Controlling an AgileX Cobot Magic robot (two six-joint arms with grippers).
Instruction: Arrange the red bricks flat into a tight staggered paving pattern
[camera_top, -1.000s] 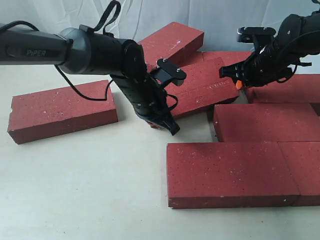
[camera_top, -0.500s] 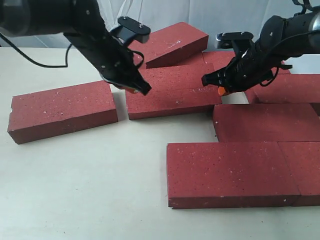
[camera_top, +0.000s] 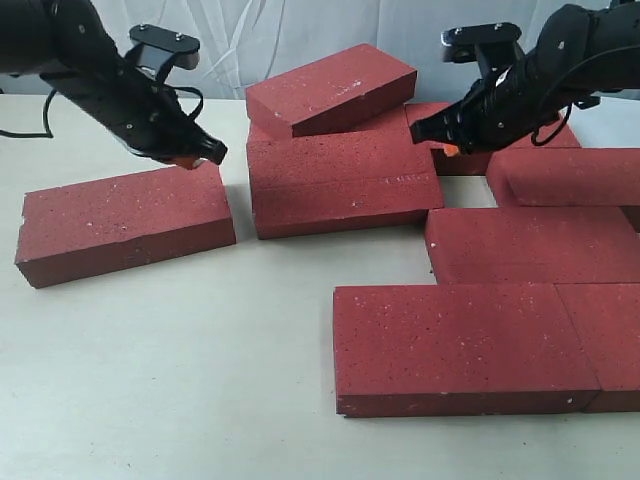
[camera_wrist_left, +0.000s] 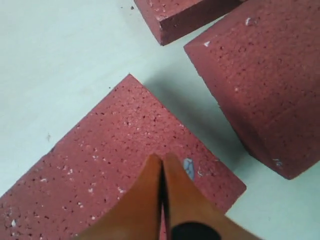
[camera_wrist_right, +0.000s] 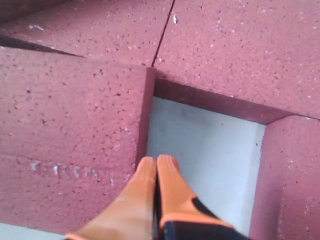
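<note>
I hover over dark-red, white-specked rectangular paver bricks (camera_top: 455, 345).
My left gripper (camera_wrist_left: 161, 159), pinched closed and empty, is above the lone left brick (camera_top: 125, 222); my right gripper (camera_wrist_right: 156, 161), likewise, is at the central brick (camera_top: 340, 180) edge.

The lower-right brick (camera_top: 612, 340) ran off the exterior view's right edge. At upper right, the right gripper (camera_top: 440, 143) covered part of a rear brick (camera_top: 425, 110). The left arm (camera_top: 50, 40) was cropped at upper left.

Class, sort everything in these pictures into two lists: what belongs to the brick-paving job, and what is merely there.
Job: red bricks; left gripper; right gripper, both with fingers shut.
Merely there: table; white curtain behind.
</note>
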